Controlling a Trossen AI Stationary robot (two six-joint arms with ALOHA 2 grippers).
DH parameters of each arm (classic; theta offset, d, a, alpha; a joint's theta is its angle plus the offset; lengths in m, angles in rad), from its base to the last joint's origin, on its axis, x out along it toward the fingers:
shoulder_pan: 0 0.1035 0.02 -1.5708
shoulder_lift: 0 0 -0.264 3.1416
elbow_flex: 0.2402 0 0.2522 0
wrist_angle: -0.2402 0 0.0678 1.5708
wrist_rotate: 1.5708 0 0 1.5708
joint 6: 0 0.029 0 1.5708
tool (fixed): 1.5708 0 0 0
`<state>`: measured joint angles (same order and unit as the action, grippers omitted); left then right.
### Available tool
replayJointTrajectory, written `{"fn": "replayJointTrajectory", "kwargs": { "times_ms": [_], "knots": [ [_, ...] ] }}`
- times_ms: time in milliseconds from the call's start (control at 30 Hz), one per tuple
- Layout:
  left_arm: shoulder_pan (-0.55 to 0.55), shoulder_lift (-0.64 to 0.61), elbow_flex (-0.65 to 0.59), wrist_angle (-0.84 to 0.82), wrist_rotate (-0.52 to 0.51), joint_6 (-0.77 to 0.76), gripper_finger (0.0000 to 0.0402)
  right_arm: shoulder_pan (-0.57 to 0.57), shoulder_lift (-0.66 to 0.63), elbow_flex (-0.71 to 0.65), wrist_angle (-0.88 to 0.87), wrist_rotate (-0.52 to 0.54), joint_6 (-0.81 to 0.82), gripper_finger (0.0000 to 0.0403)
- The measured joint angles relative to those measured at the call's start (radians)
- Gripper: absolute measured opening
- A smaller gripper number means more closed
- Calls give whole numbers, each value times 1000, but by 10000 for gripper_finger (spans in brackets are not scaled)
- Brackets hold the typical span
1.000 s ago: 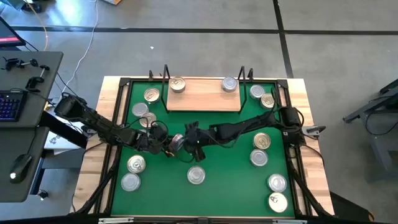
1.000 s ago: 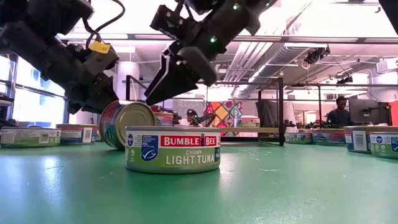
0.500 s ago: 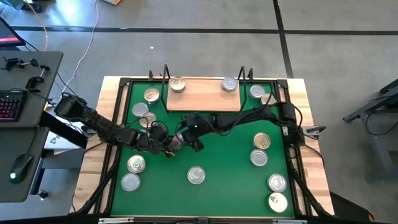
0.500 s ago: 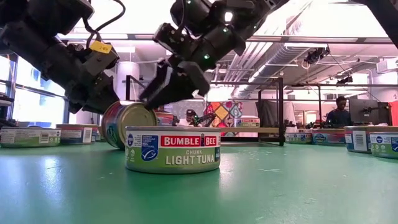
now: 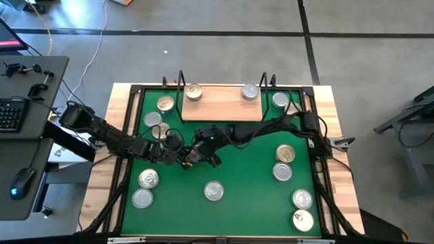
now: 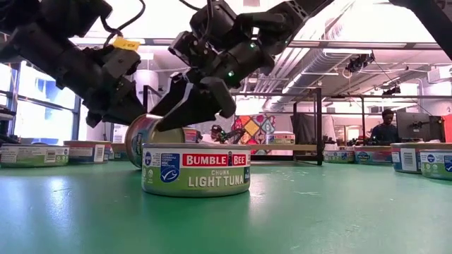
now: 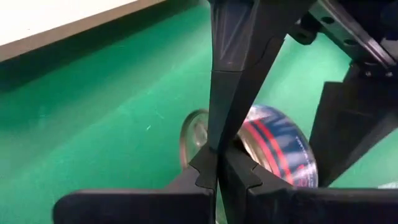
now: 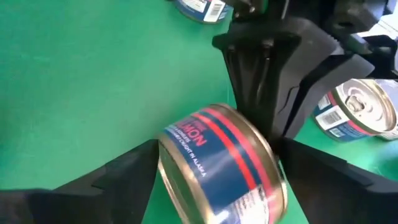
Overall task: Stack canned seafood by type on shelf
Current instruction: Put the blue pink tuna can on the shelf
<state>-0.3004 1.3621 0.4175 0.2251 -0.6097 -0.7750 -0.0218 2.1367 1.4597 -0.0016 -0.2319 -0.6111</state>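
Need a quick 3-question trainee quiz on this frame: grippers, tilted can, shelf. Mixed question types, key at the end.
1. True or false: the left gripper is shut, its fingers pressed together behind the tilted salmon can.
2. How does the right gripper stand around that can? A) open, one finger on each side B) shut above it C) parked off the mat
3. How many cans sit on the shelf in the high view?

Key: 1 true. 2 A. 3 two: one near the left end, one near the right.
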Motion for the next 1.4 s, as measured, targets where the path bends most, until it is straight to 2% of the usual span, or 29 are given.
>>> {"fn": "replayJointTrajectory", "kwargs": {
  "times_ms": [133,367,467,533,700,833,900,1133,1300,1400],
  "knots": [
    [0,0,-1,-2,7,2,0,10,3,0,-8,21,-5,288],
    [-4,-1,1,-15,25,11,0,46,-9,2,-63,117,-13,187],
    [-14,-8,2,-65,15,-14,0,67,-22,3,-115,182,35,185],
    [-24,-10,2,-104,11,-44,0,86,-45,2,-171,254,55,185],
    [-62,-13,2,-175,-34,-108,0,121,-123,-8,-301,517,10,185],
    [-94,-13,2,-171,-86,-121,0,84,-187,-1,-286,774,-66,185],
    [-110,-13,2,-163,-117,-122,0,42,-186,0,-262,838,-96,185],
    [-149,-13,2,-157,-188,-121,0,-95,-114,-2,-77,833,-174,185],
    [-162,-13,2,-152,-209,-121,0,-128,-47,-4,23,840,-258,185],
    [-166,-13,2,-152,-219,-121,0,-129,-30,0,20,846,-263,185]
  ]
}}
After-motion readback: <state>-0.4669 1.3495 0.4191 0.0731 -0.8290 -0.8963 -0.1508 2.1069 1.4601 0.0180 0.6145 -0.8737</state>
